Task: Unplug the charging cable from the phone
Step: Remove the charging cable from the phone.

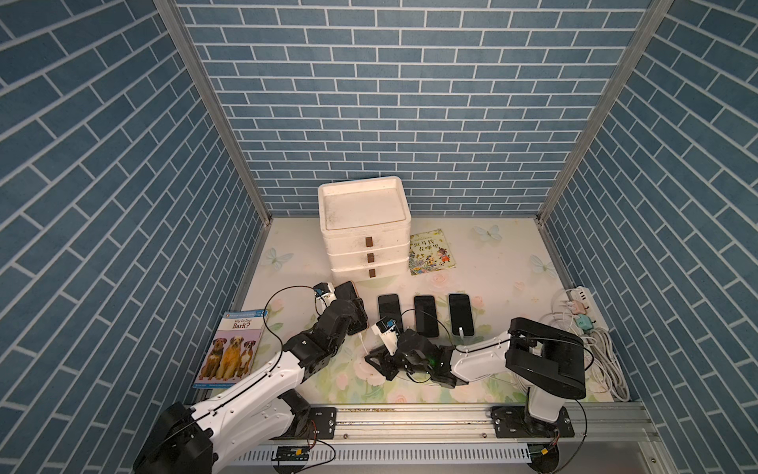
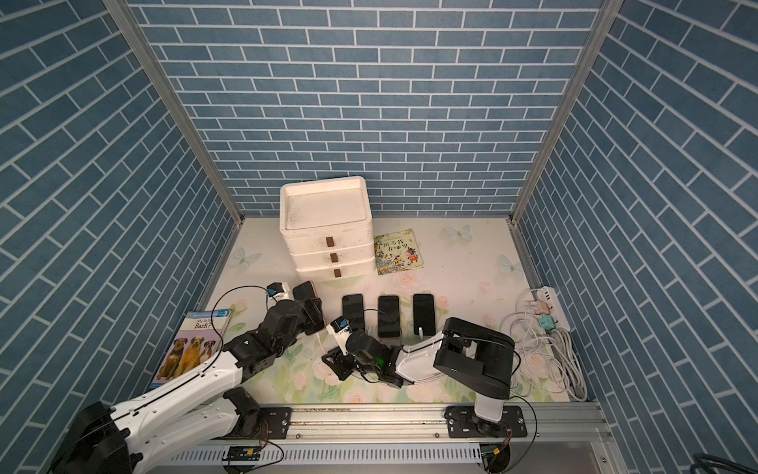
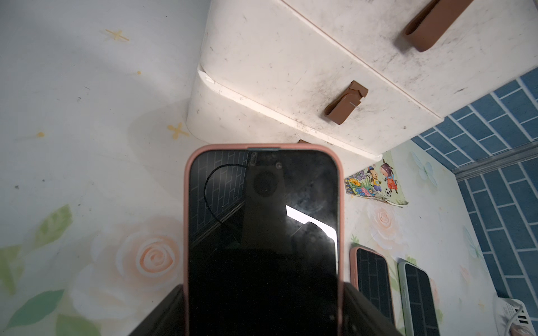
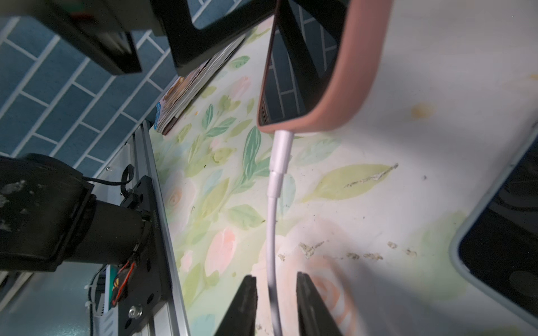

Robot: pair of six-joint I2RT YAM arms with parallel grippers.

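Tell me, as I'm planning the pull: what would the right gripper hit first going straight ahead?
Probably the white plug in the pink-cased phone; the right gripper straddles its cable, jaws apart. Depth is unclear.

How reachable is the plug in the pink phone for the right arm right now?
Probably yes: the right pincer straddles the cable leading to the plug, nothing between; the left pincer holds the phone.
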